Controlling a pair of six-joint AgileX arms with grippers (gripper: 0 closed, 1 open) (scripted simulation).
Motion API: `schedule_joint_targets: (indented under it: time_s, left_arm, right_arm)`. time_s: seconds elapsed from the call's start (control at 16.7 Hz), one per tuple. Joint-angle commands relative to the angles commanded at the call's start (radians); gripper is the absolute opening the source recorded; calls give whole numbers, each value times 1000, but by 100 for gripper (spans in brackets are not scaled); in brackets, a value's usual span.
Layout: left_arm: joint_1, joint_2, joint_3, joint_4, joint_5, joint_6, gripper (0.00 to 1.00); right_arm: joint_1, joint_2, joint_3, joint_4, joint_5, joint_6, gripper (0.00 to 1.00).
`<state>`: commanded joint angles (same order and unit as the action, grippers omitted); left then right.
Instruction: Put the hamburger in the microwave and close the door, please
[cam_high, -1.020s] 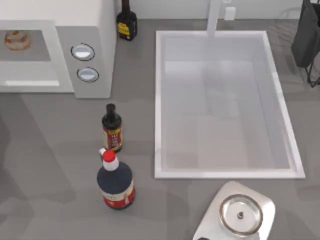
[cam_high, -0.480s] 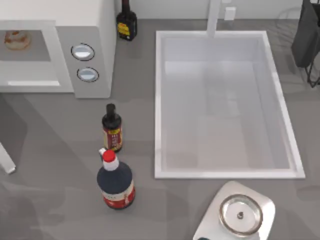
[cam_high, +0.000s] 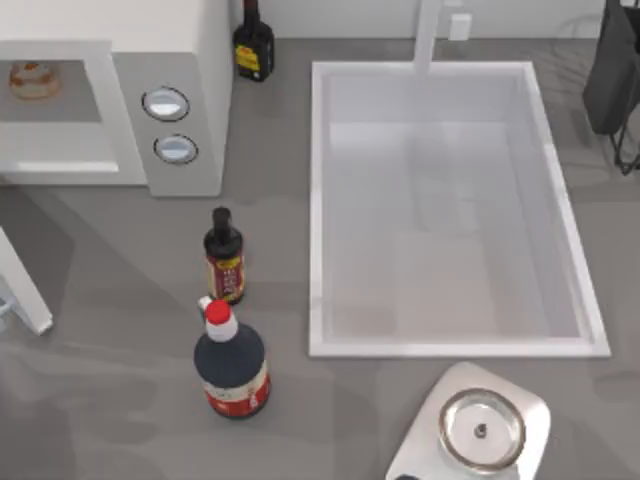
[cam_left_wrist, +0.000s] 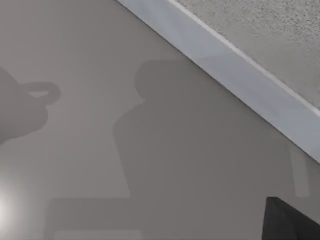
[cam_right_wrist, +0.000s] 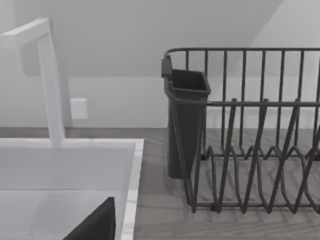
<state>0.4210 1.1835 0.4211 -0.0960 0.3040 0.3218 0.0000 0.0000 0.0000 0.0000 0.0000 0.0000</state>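
We see the hamburger sitting inside the microwave at the tabletop's far left, and the door stands open — its white edge juts out at the left edge, its mesh window close up in our left wrist view. Three dark bottles stand near the white sink. Whether either end effector is wide or narrow, we cannot tell.

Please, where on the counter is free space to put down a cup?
Bare counter lies between the microwave and the sink, and left of the two front bottles toward the open door. It is tight between the bottles and the sink, and beside the scale.
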Motion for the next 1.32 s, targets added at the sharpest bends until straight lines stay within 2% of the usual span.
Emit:
schedule_joint_targets:
  time_s: [0.3,0.48,0.96,1.32]
  left_arm:
    - [-300,-82,-57,1,-183,-202,0]
    - [-406,-132,-80,8,-269,-296,0]
    - [-420,-100,-52,29,-283,-313,0]
    - [-429,215,117,148,-284,-313,0]
  right_arm:
    - [0,0,0,0,0,0,100]
    - [0,0,0,0,0,0,100]
    - [0,0,0,0,0,0,100]
    - [0,0,0,0,0,0,100]
